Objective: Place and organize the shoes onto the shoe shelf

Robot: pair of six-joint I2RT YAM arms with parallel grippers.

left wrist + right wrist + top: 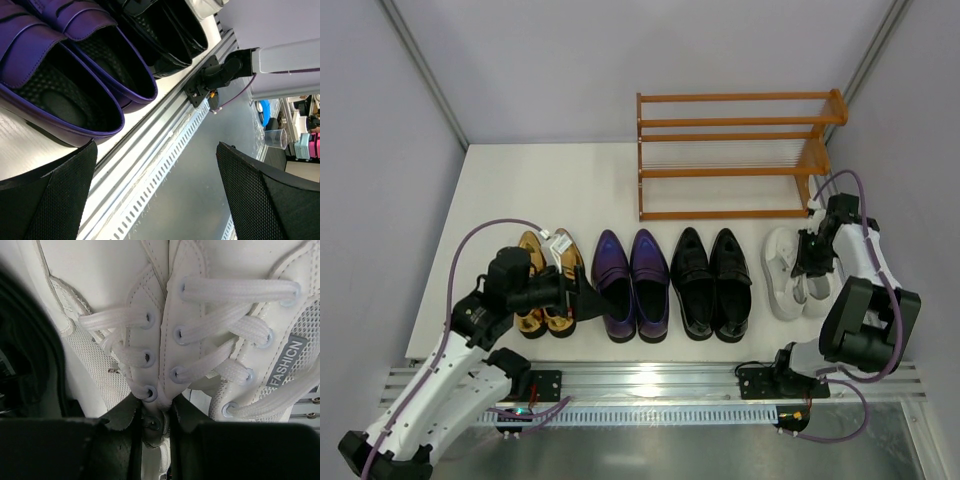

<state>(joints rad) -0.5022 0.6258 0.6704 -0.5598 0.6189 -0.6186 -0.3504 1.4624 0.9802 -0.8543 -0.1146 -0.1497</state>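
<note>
The orange-brown shoe shelf [735, 150] stands empty at the back of the white table. Four pairs lie in a row in front of it: gold loafers [545, 280], purple loafers [630, 285], black loafers [712, 283] and white sneakers [790, 270]. My left gripper [588, 300] is open and empty, high above and between the gold and purple pairs. Its wrist view shows the purple loafers [60, 75] and black loafers [165, 30] past the spread fingers [45, 200]. My right gripper [810, 265] is shut [157, 420], pinching the inner lace edges of both white sneakers [200, 340] together.
An aluminium rail [650, 375] runs along the table's near edge and carries both arm bases. The right arm's base [220, 75] shows in the left wrist view. Grey walls close in left, right and behind the shelf.
</note>
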